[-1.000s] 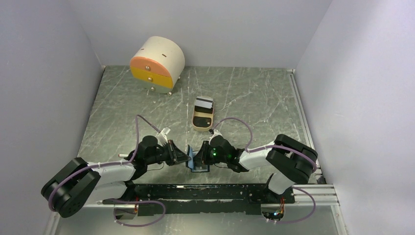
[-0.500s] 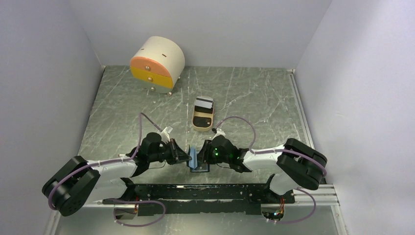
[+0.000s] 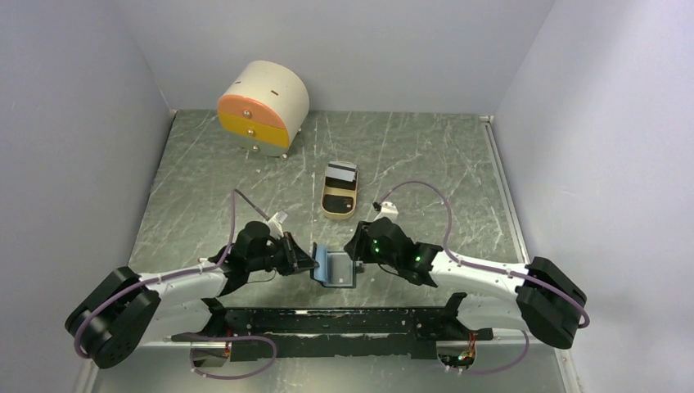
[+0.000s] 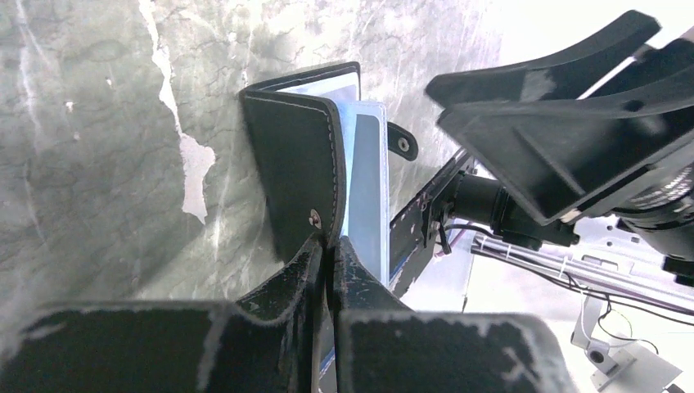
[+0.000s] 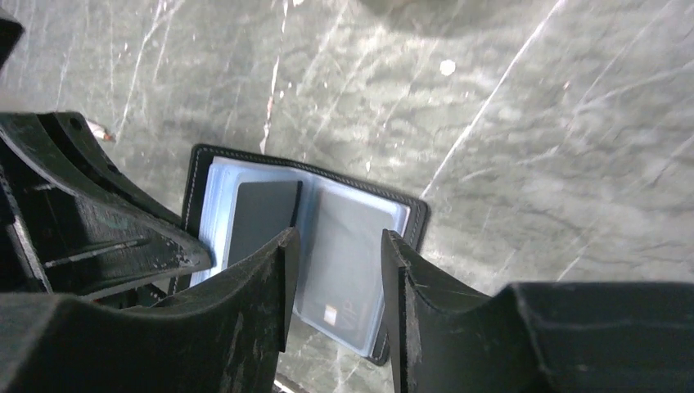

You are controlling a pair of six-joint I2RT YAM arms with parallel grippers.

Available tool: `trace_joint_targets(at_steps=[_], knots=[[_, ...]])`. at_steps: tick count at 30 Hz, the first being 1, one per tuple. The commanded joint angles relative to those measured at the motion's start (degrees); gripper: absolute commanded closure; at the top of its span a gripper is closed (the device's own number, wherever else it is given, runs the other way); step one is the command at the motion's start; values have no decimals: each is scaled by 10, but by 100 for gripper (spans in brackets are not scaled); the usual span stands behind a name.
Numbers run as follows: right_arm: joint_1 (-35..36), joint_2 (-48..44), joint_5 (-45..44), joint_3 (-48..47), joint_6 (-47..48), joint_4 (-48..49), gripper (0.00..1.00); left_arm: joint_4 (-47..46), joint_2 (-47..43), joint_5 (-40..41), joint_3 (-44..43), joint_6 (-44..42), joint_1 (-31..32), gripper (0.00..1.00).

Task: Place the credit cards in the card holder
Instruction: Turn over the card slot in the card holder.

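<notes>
**Left.** My left claw (image 4: 330, 246) is pressed together on the stitched flap of the small black folding card holder (image 4: 301, 168) with pale blue plastic sleeves. It pinches close to the snap stud and props that flap up off the grey marbled table (image 3: 425, 180). This grip is the same as a second ago, and the arm has barely shifted.

**Middle.** The card holder lies open near the front edge of the table, between my two claws. In the right wrist view both sleeves are filled:
- a flat black card (image 5: 262, 217) in the left sleeve
- a flat grey card (image 5: 348, 262) with small lettering in the right sleeve

Both look seated inside the plastic. Well behind the holder stands the tan oval tray (image 3: 338, 218). At least one more pale card with a dark band (image 3: 340, 173) rests at its far end.

**Right.** The change is here. A second ago my right claw (image 5: 335, 246) was nearly shut and down over the holder. Now its fingers stand spread with nothing between them. It has drawn back to the right, and the elbow has swung out wide. From above, the blue inside shows where the claw covered it before.

**Reading.** I judge the last card released, with my right claw going back to the holder next. The left pinch must hold, or the flap may fold shut over the sleeves
</notes>
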State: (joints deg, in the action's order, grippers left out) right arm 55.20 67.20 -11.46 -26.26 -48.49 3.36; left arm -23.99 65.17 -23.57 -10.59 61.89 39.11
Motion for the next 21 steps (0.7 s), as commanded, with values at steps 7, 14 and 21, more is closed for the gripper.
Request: trace_joint_targets(at_steps=[7,14,21], knots=[[-5,-15,40,-41,52,18,55,88,-51,35,-18,-22,4,91],[12,28,42,-71,34,-13,55,85,-40,11,-53,-47,4,91],[12,60,-15,-44,33,-34,75,182,-51,40,-105,-81,7,91]])
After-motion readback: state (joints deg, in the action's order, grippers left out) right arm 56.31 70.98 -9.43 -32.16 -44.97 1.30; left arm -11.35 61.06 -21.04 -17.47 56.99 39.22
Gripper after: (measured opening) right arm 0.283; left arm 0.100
